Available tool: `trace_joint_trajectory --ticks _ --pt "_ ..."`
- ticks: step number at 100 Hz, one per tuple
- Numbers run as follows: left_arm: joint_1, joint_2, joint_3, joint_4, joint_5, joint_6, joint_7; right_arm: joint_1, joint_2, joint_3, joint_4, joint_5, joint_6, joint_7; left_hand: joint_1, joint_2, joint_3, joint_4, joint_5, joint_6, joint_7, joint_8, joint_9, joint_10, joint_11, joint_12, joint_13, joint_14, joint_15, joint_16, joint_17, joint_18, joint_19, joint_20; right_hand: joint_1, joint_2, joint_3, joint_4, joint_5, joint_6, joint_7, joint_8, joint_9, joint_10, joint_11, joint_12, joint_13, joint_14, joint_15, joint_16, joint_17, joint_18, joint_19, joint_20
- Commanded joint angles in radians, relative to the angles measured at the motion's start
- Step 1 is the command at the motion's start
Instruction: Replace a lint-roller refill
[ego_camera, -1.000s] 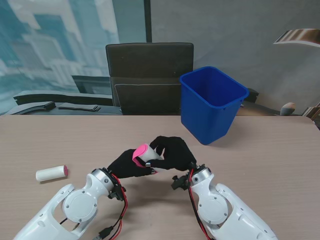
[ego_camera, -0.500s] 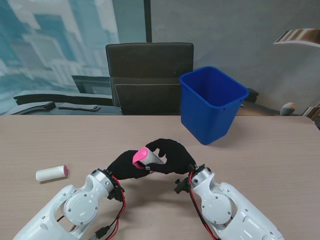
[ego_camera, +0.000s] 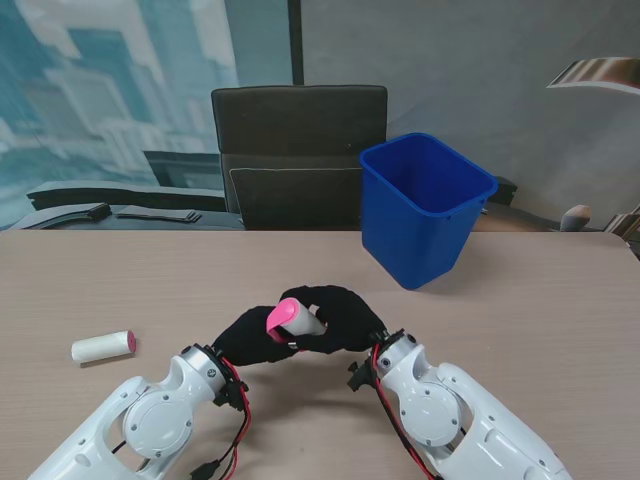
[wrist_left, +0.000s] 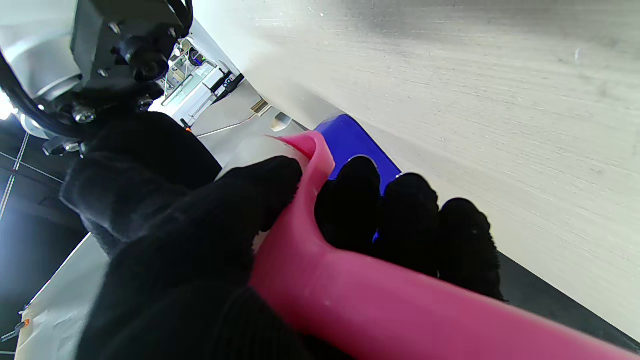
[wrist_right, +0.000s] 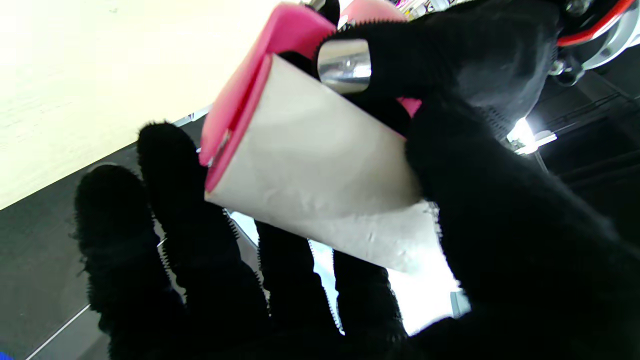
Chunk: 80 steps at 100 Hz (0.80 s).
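My right hand has sunk a little toward me since a second ago, roller with it. My left hand (ego_camera: 252, 337) is wrapped shut around the pink handle (wrist_left: 380, 305); my right hand (ego_camera: 338, 318) is curled around the worn roll (wrist_right: 320, 190), held well over the table (ego_camera: 520, 330). If I pull crooked, the roll could jam — or slip from the glove. A fresh roll (ego_camera: 103, 346) lies well apart at my left; a blue bin (ego_camera: 420, 208) and a chair (ego_camera: 298, 150) stand farther off.
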Motion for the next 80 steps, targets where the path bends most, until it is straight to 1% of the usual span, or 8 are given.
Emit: trace_joint_trajectory --ticks 1,11,25,37,47,63,73,80 --pt "0.007 -0.005 0.004 -0.029 0.008 -0.023 -0.010 -0.012 -0.010 -0.003 0.004 0.008 0.022 0.000 0.090 0.060 0.171 0.116 -0.002 -0.180 0.044 0.019 -0.008 -0.029 0.031 0.040 0.041 0.003 0.053 0.027 0.000 -0.017 0.058 0.030 0.331 0.045 0.305 -0.041 0.095 0.057 0.161 -0.060 0.123 -0.005 0.042 0.044 0.092 -0.329 0.072 -0.005 0.083 -0.412 0.063 -0.026" --pt "0.006 -0.004 0.002 -0.022 0.044 -0.043 0.003 -0.018 -0.011 -0.002 -0.004 0.029 0.026 0.005 0.088 0.060 0.171 0.122 -0.005 -0.175 0.035 0.022 -0.012 -0.029 0.038 0.046 0.041 0.001 0.059 0.034 0.000 -0.018 0.063 0.034 0.367 0.078 0.274 -0.064 0.133 0.060 0.374 -0.190 0.206 0.005 0.053 0.049 0.181 -0.347 0.110 0.025 0.176 -0.410 0.096 -0.035" --pt "0.000 -0.001 0.006 -0.012 0.080 -0.056 0.011 -0.017 -0.012 -0.005 -0.002 0.057 0.018 0.020 0.093 0.059 0.153 0.116 -0.008 -0.167 -0.008 0.007 -0.021 -0.032 0.019 0.031 0.031 -0.001 0.036 0.033 -0.008 -0.019 0.051 0.031 0.388 0.109 0.237 -0.070 0.162 0.071 0.472 -0.240 0.222 0.048 0.073 0.098 0.206 -0.356 0.187 0.093 0.225 -0.401 0.116 -0.013" --pt "-0.007 -0.001 0.015 0.000 0.100 -0.064 0.020 -0.016 -0.025 -0.012 0.006 0.059 0.007 -0.024 0.110 0.019 0.105 0.007 -0.008 -0.163 -0.068 -0.021 -0.016 -0.022 -0.124 -0.071 -0.001 0.002 -0.085 -0.031 -0.026 -0.022 0.004 0.013 0.394 0.099 0.245 -0.069 0.186 0.067 0.496 -0.250 0.230 0.063 0.077 0.132 0.208 -0.362 0.219 0.109 0.241 -0.396 0.109 -0.005" --pt "-0.014 0.001 0.021 0.011 0.135 -0.075 0.028 -0.021 -0.032 -0.013 0.005 0.062 -0.001 -0.052 0.013 0.006 0.059 -0.095 -0.023 -0.164 -0.150 -0.027 -0.086 -0.008 -0.183 -0.170 -0.070 0.001 -0.196 -0.116 -0.066 -0.021 -0.061 0.003 0.393 0.094 0.254 -0.069 0.195 0.064 0.502 -0.250 0.233 0.067 0.076 0.146 0.209 -0.367 0.238 0.117 0.251 -0.395 0.110 0.002" --pt "-0.027 0.002 0.031 0.029 0.211 -0.075 0.065 -0.031 -0.038 -0.012 -0.004 0.082 -0.002 -0.062 -0.057 0.082 0.019 -0.074 -0.046 -0.173 -0.237 -0.036 -0.228 0.016 -0.154 -0.342 -0.157 0.021 -0.316 -0.181 -0.113 -0.022 -0.129 0.002 0.391 0.089 0.263 -0.070 0.202 0.063 0.505 -0.249 0.238 0.068 0.073 0.160 0.210 -0.374 0.262 0.126 0.264 -0.398 0.115 0.011" --pt "-0.043 0.001 0.044 0.048 0.241 -0.076 0.087 -0.035 -0.040 -0.014 -0.007 0.099 -0.001 -0.062 -0.012 0.052 0.050 -0.065 -0.054 -0.183 -0.215 -0.007 -0.196 0.005 -0.159 -0.346 -0.127 -0.016 -0.318 -0.195 -0.101 -0.025 -0.126 0.009 0.390 0.086 0.266 -0.071 0.205 0.062 0.506 -0.249 0.240 0.070 0.068 0.164 0.210 -0.377 0.270 0.129 0.269 -0.400 0.116 0.015" --pt "-0.057 0.000 0.056 0.064 0.260 -0.080 0.108 -0.039 -0.043 -0.015 -0.011 0.110 -0.002 -0.063 0.062 -0.027 0.134 -0.121 -0.047 -0.185 -0.161 0.020 -0.075 -0.022 -0.248 -0.265 -0.065 -0.016 -0.285 -0.198 -0.050 -0.032 -0.089 0.012 0.389 0.085 0.267 -0.072 0.207 0.060 0.507 -0.250 0.240 0.071 0.065 0.164 0.211 -0.381 0.275 0.131 0.273 -0.403 0.117 0.017"
